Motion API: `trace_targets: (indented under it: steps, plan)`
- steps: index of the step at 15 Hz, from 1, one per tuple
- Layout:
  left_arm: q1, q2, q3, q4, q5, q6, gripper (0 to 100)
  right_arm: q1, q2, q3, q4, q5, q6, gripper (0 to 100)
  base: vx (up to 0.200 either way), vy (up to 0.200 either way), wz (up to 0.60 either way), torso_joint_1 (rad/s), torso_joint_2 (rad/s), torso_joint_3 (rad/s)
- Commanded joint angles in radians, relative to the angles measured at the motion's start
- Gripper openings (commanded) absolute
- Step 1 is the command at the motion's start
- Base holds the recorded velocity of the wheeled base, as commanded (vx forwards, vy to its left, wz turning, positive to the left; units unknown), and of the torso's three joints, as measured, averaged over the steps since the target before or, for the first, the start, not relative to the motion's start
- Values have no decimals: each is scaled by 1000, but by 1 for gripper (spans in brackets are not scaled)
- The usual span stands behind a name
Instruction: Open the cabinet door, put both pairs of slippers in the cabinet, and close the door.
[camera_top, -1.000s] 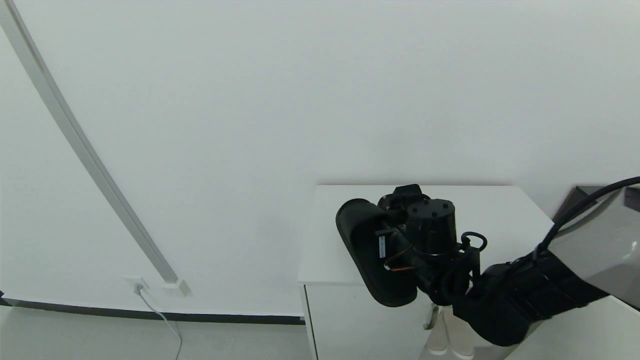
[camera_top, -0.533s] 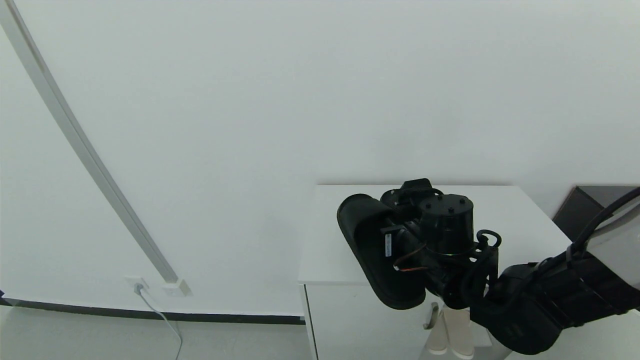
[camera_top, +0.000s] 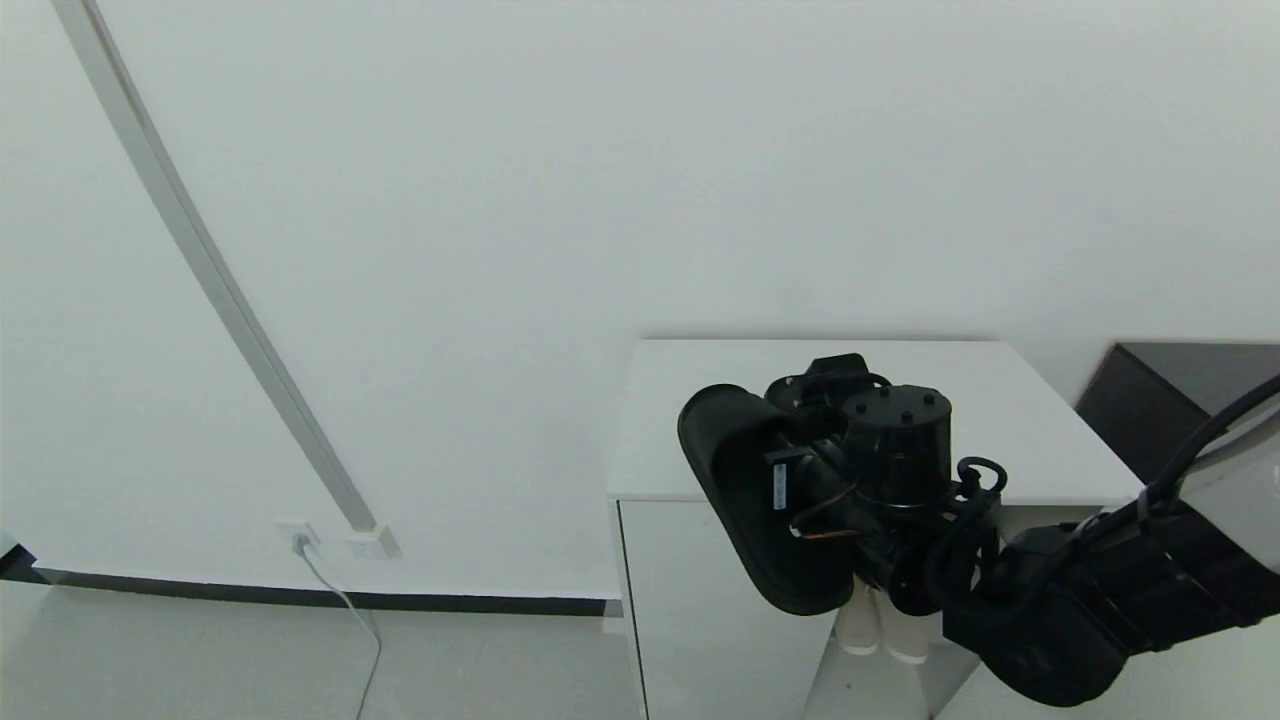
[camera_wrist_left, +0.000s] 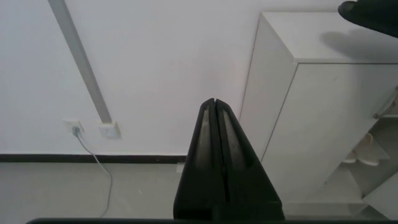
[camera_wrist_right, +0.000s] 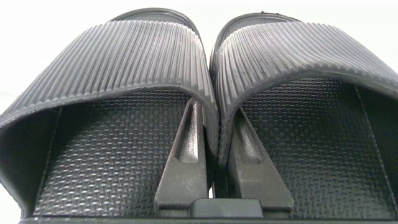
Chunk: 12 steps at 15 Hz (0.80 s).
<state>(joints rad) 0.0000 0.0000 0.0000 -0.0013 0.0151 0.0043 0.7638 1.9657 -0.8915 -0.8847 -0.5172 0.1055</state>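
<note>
While right tool clamps black slippers | left tool pressed together | arm label illegible

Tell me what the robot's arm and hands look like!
The right arm is chunky and black, with a round wrist joint dotted with screws, a looped black cable, an orange wire and a white label. The left hand has two long black fingers tapering to a point. The right hand has dark grey wedge fingers.
</note>
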Motion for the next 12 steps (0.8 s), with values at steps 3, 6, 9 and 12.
trace_targets:
  steps: [3, 6, 9, 12]
  plan:
    - [0, 2, 0, 0, 0, 0, 0, 2, -1, 3, 0, -1, 0, 0, -200, 0, 0, 2, 2, 1]
    - [0, 0, 0, 0, 0, 0, 0, 3, 1, 5, 1, -1, 0, 0, -200, 0, 0, 2, 5, 4]
    - [0, 2, 0, 0, 0, 0, 0, 3, 7, 11, 0, -1, 0, 0, 0, 0, 0, 0, 0, 0]
    - [0, 2, 0, 0, 0, 0, 0, 3, 7, 17, 0, -1, 0, 0, 0, 0, 0, 0, 0, 0]
